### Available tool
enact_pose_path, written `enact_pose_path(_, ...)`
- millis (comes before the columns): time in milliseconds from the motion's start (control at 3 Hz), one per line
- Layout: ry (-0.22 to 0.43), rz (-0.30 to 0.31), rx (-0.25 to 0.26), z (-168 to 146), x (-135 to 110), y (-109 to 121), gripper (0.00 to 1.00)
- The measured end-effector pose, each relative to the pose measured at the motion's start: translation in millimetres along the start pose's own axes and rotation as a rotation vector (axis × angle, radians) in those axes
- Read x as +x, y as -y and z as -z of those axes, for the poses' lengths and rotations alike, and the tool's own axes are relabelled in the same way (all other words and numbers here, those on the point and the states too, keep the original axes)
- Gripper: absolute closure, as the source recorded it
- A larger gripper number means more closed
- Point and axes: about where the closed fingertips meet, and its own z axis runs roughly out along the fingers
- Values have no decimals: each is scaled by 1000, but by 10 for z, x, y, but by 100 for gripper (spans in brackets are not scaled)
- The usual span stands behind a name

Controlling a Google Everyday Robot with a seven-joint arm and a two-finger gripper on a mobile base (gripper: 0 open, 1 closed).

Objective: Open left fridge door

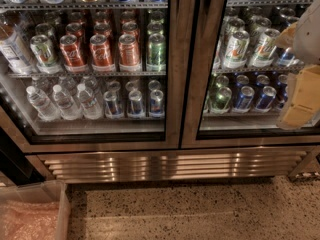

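The left fridge door point(172, 84) is a tall glass pane in a brushed steel frame, filling the left and middle of the camera view. It stands flush with the frame beside the right-hand door point(200, 84). Behind its glass are red and green cans, small blue cans and water bottles. My gripper point(301, 104) is at the far right edge, a pale yellowish blurred shape in front of the right-hand door, well away from the left door. It holds nothing that I can see.
A ribbed steel grille panel point(170, 165) runs below both doors. Speckled floor point(190, 214) lies in front. A clear bin with a pinkish liner point(30, 214) sits at the bottom left corner. The right door shows silver-green and blue cans point(245, 49).
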Motion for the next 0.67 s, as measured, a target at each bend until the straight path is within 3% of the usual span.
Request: enact_pose_path(667, 18, 2, 10, 19, -62, 45, 0)
